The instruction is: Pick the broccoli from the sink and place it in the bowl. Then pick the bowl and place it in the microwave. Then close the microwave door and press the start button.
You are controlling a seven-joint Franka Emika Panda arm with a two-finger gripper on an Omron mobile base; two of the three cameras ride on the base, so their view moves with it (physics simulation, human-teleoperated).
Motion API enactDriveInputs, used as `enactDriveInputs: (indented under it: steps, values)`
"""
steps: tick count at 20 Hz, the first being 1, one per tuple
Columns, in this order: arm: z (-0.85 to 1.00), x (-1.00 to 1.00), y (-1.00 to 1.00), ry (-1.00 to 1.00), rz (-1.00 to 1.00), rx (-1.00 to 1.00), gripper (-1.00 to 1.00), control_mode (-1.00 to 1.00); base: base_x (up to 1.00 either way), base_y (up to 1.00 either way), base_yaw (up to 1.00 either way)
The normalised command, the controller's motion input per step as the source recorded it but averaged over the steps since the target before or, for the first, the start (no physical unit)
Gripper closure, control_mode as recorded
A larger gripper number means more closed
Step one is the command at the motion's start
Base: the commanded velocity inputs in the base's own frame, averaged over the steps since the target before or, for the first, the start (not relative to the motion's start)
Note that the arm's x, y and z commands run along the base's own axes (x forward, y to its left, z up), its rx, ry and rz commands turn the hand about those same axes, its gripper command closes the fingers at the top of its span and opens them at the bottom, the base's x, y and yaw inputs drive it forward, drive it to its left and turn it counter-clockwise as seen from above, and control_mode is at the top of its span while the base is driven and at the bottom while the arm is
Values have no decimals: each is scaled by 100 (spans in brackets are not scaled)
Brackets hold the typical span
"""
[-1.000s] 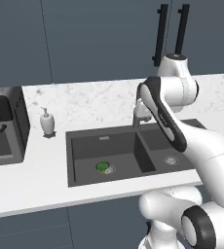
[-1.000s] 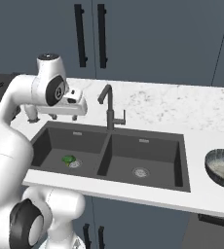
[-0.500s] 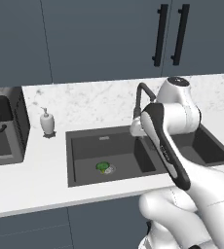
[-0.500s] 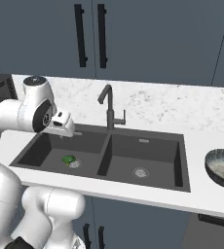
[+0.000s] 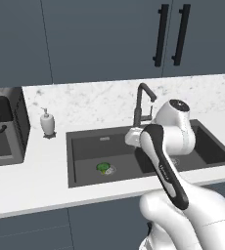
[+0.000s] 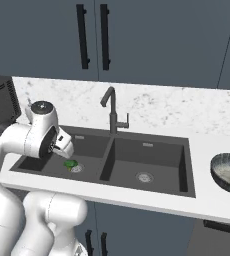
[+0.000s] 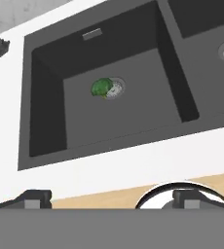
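- Resting on the floor of the sink's left basin, the broccoli (image 7: 101, 88) is a small lumpy floret, bright green, with a paler yellowish patch on the side that faces the drain.
- It lies touching the rim of the round metal drain (image 7: 115, 89), partly over it; both base views show the same position (image 5: 103, 168) (image 6: 70, 163).
- Nothing grips or touches the floret.
- Sink (image 5: 85, 141): dark grey, matt, rectangular, two basins divided by a straight wall; each basin has sloping sides and a flat floor. The right basin carries its own round metal drain (image 6: 144, 176).
- Tap (image 6: 111, 111): dark gooseneck form, standing behind the divider at the back edge of the sink.
- Gripper (image 7: 112, 200): seen from the hand camera, the two dark fingers (image 7: 33, 199) stand spread wide apart, with nothing between them. It hangs above the front edge of the sink, well apart from the floret.
- Worktop (image 5: 31, 180): white, smooth, with grey marbled speckling along the back strip.
- Bowl (image 6: 229, 173): wide and round, dark speckled outside, pale whitish inside; upright on the worktop to the right of the sink, well apart from the floret.
- Soap dispenser (image 5: 47, 122): small, white, rounded body with a pump top; stands on the worktop just left of the sink.
- Dark appliance (image 5: 2, 128): box-shaped, black, at the far left of the worktop.
- Cabinets (image 5: 100, 39): flat dark blue-grey fronts above the worktop, with two long vertical black handles (image 5: 170, 35).
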Motion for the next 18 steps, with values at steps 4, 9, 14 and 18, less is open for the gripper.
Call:
enactDriveInputs:
  steps: [4, 9, 14, 18]
  values:
    - [-9, 43, 5, 15, -10, 0, -100, -100, 0, 0, 0]
    - [-25, 35, 14, 5, -5, 0, -100, -100, 0, 0, 0]
    - [-49, 67, 32, 1, 0, 0, -100, -100, 0, 0, 0]
    - [-58, 57, 16, 0, 0, 3, -100, -100, 0, 0, 0]
